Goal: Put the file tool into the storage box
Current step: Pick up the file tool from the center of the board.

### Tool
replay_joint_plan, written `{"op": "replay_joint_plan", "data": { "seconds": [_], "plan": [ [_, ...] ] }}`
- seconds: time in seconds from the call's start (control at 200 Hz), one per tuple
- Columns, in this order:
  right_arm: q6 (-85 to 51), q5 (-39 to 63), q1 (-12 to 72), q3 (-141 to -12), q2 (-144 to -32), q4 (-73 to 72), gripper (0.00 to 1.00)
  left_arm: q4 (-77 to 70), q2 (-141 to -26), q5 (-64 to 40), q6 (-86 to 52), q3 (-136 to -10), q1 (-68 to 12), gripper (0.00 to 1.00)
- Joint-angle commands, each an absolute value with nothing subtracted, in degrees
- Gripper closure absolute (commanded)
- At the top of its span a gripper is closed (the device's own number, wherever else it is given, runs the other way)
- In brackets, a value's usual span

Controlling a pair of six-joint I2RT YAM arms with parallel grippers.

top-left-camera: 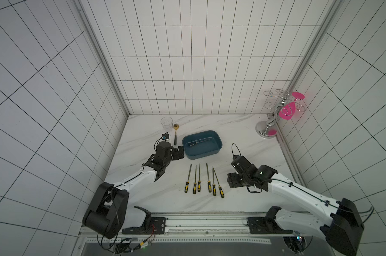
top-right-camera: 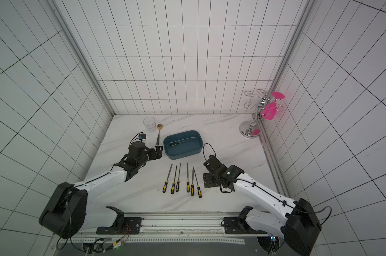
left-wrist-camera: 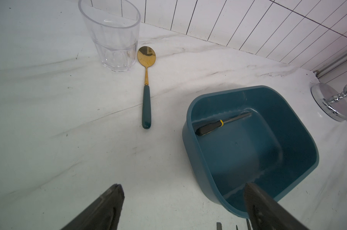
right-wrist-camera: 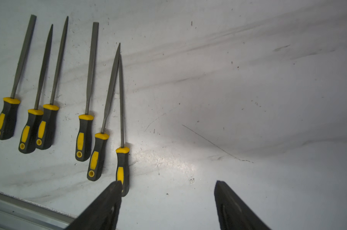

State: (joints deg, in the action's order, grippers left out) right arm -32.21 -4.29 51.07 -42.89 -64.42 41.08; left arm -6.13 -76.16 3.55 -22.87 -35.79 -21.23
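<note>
One file [left-wrist-camera: 218,124] already lay inside the storage box [top-left-camera: 203,154], toward its far wall, most of its floor free. Six files [top-left-camera: 208,175] were left in a row on the tabletop [top-left-camera: 254,155], on the robot's side of the box. The right hand [right-wrist-camera: 167,182] hovered released and empty, one finger at the end file [right-wrist-camera: 121,99]'s handle, bare tabletop beside it. The left hand [left-wrist-camera: 182,184], spread and empty, sat at the box's end.

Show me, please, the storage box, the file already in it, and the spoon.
storage box [left-wrist-camera: 196,159], left wrist view, side wall.
file in the box [left-wrist-camera: 208,127], left wrist view, black handle.
spoon [left-wrist-camera: 146,107], left wrist view, teal handle.
</note>
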Motion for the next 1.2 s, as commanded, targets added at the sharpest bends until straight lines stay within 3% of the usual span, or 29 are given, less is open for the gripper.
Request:
{"op": "replay_joint_plan", "data": {
  "seconds": [0.0, 0.345, 0.715, 1.194],
  "plan": [
    [-36.2, -4.5, 53.6, -42.0, -65.5, 42.2, 0.26, -4.6, -76.4, 7.6, -22.0, -37.4, -21.2, 0.02],
    [-39.4, -3.9, 60.5, -41.5, -69.8, 37.4, 0.35, -4.0, -76.4, 11.1, -21.7, -37.3, -21.1, 0.02],
    [-41.8, -4.8, 65.7, -39.8, -71.7, 36.2, 0.37, -3.8, -76.6, 11.3, -21.5, -37.5, -21.2, 0.02],
    [-41.8, -8.2, 68.7, -45.6, -83.4, 38.6, 0.41, -3.8, -75.8, 11.2, -21.5, -37.0, -21.3, 0.02]
  ]
}}
